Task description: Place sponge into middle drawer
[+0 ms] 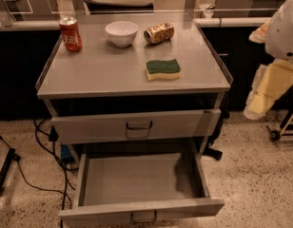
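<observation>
The sponge (163, 69), dark green face up over a pale yellow body, lies flat on the right part of the grey cabinet top (103, 75). The middle drawer (139, 182) is pulled wide open below and shows a bare grey floor; its wire handle is on the front at the bottom edge. The like grey drawer above it (137, 125) is closed. My gripper (268, 87) hangs at the right edge of the view on the white and pale yellow arm. It is right of the cabinet, well apart from the sponge, and holds nothing that I can see.
A red soda can (70, 33) stands at the back left of the top. A white bowl (121, 33) sits at the back middle, and a crushed gold can (159, 33) lies next to it. Black cables (42, 141) trail on the speckled floor at left. A wheeled stand (282, 127) is at right.
</observation>
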`<state>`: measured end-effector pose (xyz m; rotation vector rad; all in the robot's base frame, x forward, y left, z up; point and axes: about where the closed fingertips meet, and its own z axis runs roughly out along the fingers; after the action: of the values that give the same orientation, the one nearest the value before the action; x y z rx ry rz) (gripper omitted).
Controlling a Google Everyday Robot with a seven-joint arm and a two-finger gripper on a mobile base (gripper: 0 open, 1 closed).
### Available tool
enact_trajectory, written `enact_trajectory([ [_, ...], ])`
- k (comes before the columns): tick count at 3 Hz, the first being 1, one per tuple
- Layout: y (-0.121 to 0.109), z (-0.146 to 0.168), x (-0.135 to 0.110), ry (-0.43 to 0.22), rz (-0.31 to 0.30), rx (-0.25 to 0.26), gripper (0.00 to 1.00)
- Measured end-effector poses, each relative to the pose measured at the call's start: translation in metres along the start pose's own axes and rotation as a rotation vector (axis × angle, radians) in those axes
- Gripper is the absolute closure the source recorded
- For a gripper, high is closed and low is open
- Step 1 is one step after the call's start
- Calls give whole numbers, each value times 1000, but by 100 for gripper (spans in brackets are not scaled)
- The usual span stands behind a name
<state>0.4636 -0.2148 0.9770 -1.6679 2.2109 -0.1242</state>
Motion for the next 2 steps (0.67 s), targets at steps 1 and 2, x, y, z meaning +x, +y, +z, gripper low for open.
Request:
enact_trajectory([
  [1,-35,20,-12,-54,39,30,0],
  [2,-73,43,-25,-113,77,24,0],
])
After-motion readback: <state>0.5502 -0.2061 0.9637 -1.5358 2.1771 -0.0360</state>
